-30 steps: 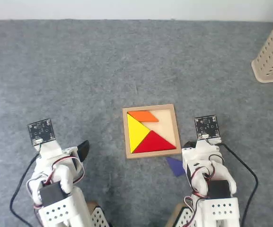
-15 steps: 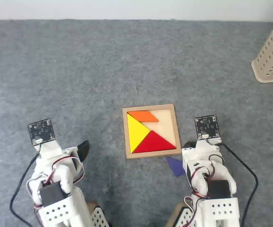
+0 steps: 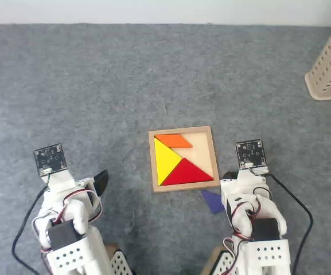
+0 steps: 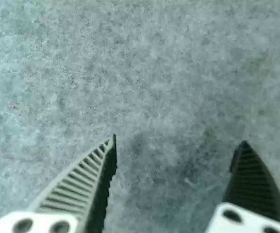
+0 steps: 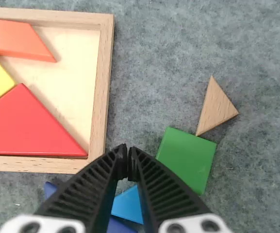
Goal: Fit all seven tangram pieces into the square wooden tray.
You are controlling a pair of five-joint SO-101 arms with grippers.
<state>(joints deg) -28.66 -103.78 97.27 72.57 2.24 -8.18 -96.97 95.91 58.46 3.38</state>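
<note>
We find all 3 views softly and evenly lit, the grey mat (image 3: 96, 86) bright and matte from edge to edge. Shadows are faint: 1 dim smudge lies on the mat beneath the left gripper (image 4: 178, 141), between its spread jaws.

Tray (image 3: 179, 131) bare matt wood; table (image 3: 96, 86) rough cloth; right pincer (image 5: 127, 148) ribbed plastic.

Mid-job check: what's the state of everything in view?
tray: partly filled
orange piece: in tray
yellow triangle: in tray
red triangle: in tray
green square: outside tray
tan triangle: outside tray
blue piece: outside tray
purple piece: outside tray
left claw: open, empty
right claw: shut, empty
</note>
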